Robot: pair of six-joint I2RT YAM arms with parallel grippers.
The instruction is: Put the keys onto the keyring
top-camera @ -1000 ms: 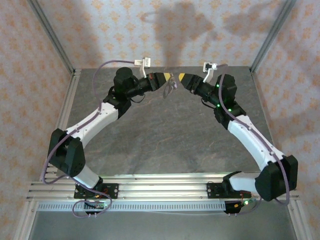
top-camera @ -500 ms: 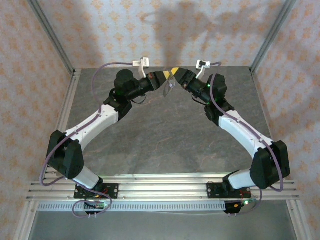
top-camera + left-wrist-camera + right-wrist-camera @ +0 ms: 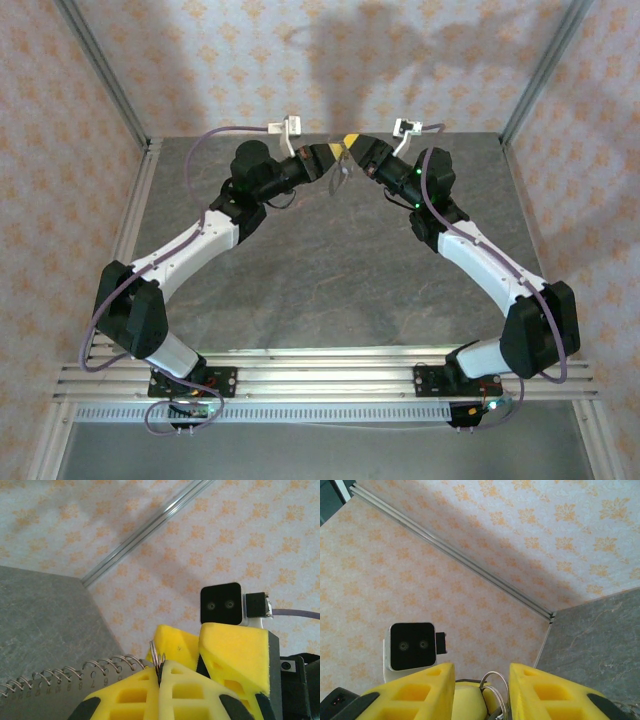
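My left gripper [image 3: 160,672] is shut, pinching a thin silvery wire keyring [image 3: 155,654] whose edge sticks up between the yellow pads. A flat grey metal piece [image 3: 75,682] with stamped numbers and a wire coil along its edge shows beside the left finger. My right gripper [image 3: 481,666] is open, and the keyring [image 3: 493,673] loops between its yellow fingers, close to the right one. Both grippers meet raised over the far middle of the table, the left gripper [image 3: 333,158] facing the right gripper [image 3: 352,146], with a thin loop [image 3: 343,173] hanging beneath. The keys are out of view.
The grey stone-pattern table [image 3: 330,270] lies below both arms. Patterned walls with metal corner posts [image 3: 545,70] close in the back and sides. An aluminium rail [image 3: 330,375] holds the arm bases at the near edge.
The right arm swung left and closed the gap to the left gripper's tip, then held nearly still. Its fingers narrowed a little. The left arm stayed put, still pinching the ring.
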